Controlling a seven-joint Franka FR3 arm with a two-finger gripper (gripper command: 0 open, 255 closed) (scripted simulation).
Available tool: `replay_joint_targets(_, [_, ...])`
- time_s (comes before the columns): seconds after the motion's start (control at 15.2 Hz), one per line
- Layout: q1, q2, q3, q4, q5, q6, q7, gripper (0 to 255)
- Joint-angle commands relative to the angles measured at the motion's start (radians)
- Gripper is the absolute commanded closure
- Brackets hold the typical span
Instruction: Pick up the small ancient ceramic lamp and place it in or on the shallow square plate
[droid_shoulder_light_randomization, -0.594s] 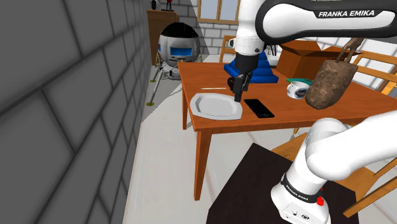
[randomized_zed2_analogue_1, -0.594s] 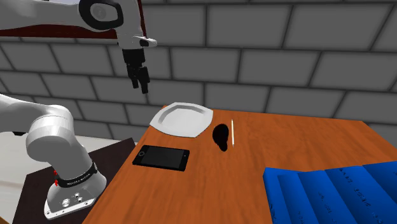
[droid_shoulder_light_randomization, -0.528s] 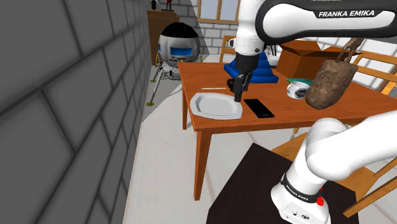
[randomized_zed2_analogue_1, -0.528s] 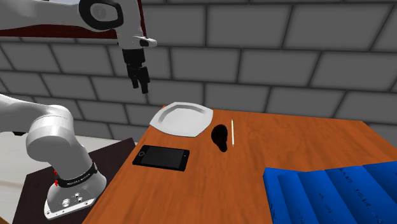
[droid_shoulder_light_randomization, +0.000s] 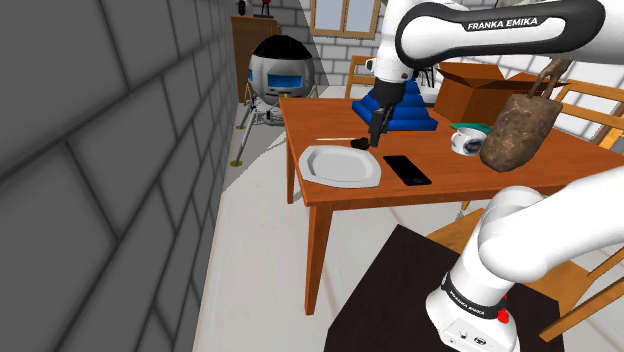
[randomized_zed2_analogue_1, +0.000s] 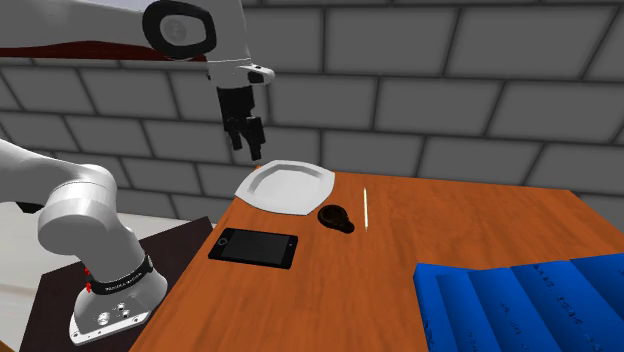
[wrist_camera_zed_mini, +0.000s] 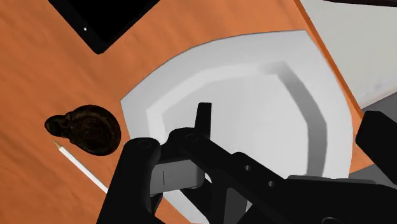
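Trouble lay in alignment: your claw hung above the white plate, holding nothing; whether spread or pressed together, I could not tell; the dark lamp lay on the worktop just beside the plate; descending there, you'd likely strike the plate, or clip the lamp and skid it away.

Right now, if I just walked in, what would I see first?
Probably the big white robot arm reaching out over the wooden table. Next you would spot the white square plate near the table's edge. A small dark lamp lies on the wood right beside it.
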Motion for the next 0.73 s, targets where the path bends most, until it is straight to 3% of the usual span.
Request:
replay_joint_targets(0.0, [-0.008, 0.042, -0.040, 0.020, -0.010, 0.042, -0.045, 0])
replay_joint_targets(0.33, [-0.025, 0.155, -0.150, 0.088, -0.016, 0.132, -0.171, 0])
replay_joint_targets(0.66, [-0.027, 0.292, -0.259, 0.187, 0.020, 0.206, -0.308, 0])
